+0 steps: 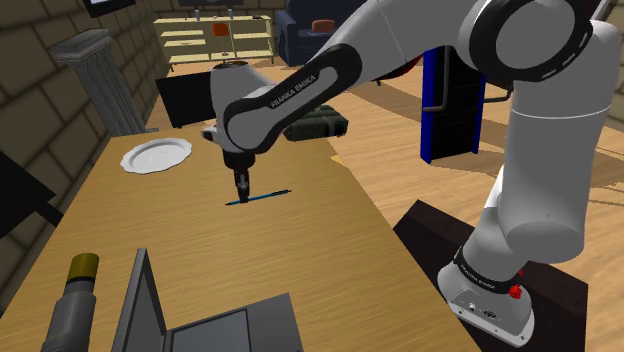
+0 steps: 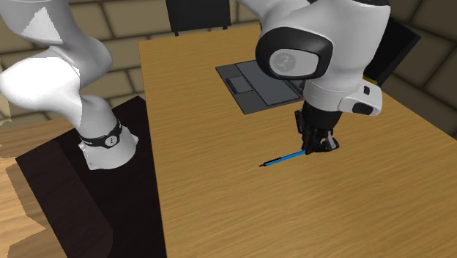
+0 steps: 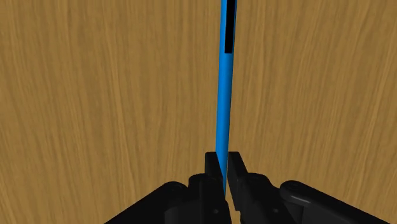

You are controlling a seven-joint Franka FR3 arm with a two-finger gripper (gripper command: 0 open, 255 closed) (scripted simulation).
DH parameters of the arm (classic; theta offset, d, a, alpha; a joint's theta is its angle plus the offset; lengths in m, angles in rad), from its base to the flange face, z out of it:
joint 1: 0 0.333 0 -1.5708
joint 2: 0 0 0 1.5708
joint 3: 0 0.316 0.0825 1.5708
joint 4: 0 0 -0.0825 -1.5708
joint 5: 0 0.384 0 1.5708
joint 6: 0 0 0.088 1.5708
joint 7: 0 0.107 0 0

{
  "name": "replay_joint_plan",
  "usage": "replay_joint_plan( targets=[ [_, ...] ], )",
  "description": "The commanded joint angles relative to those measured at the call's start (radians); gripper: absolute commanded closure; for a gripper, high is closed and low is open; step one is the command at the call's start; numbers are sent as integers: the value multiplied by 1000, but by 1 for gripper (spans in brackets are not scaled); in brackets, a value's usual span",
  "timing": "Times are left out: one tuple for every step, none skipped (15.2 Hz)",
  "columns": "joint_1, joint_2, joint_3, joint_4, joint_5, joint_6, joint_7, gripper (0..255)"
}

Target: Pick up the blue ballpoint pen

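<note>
A slim blue ballpoint pen (image 1: 262,196) with black ends rests on the wooden table (image 1: 300,260), near its middle. My black gripper (image 1: 241,190) points straight down at one end of the pen. In the second exterior view the gripper (image 2: 316,146) covers the pen's end, and the rest of the pen (image 2: 284,158) reaches toward the stand. In the wrist view the two fingers (image 3: 212,170) press against the pen (image 3: 223,102) from both sides, so the gripper (image 3: 223,169) is shut on it. I cannot tell whether the pen is off the wood.
A white plate (image 1: 156,154) sits on the table beyond the pen. An open grey laptop (image 1: 200,325) and a dark cylinder with a yellow band (image 1: 72,295) are at the near end. A dark case (image 1: 318,124) lies at the far edge.
</note>
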Motion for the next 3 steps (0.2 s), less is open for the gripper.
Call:
replay_joint_plan(
  targets=[
    [-1, -15, 2, 11, 4, -26, 0, 255],
    [-1, -16, 2, 12, 4, -28, 0, 255],
    [-1, -16, 2, 12, 4, -28, 0, 255]
  ],
)
